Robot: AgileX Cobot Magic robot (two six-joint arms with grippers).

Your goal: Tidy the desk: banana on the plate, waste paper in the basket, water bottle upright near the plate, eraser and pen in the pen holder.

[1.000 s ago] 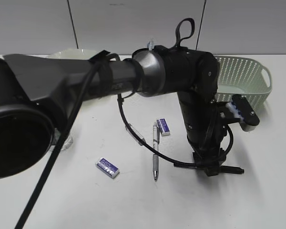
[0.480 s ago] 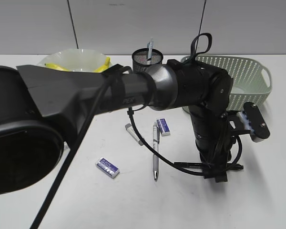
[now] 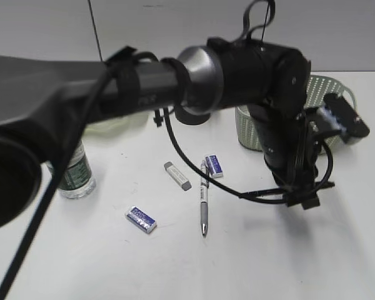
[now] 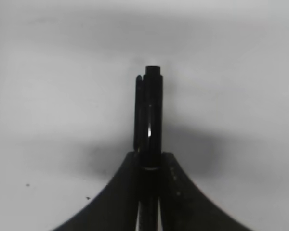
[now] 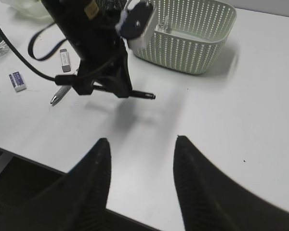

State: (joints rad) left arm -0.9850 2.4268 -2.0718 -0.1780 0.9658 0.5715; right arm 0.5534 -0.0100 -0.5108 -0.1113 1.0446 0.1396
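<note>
Your left claw (image 5: 116,90) is clamped on a black pen (image 4: 149,120), above the desk (image 3: 250,262) at the basket's (image 3: 325,87) six o'clock. Your right claw (image 5: 140,161) gapes wide, holding nothing.

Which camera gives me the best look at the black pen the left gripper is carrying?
The right wrist view: the thin black pen shows side-on, sticking out of the left gripper above the white desk. Left wrist shows it lengthwise; the exterior view barely shows it.
</note>
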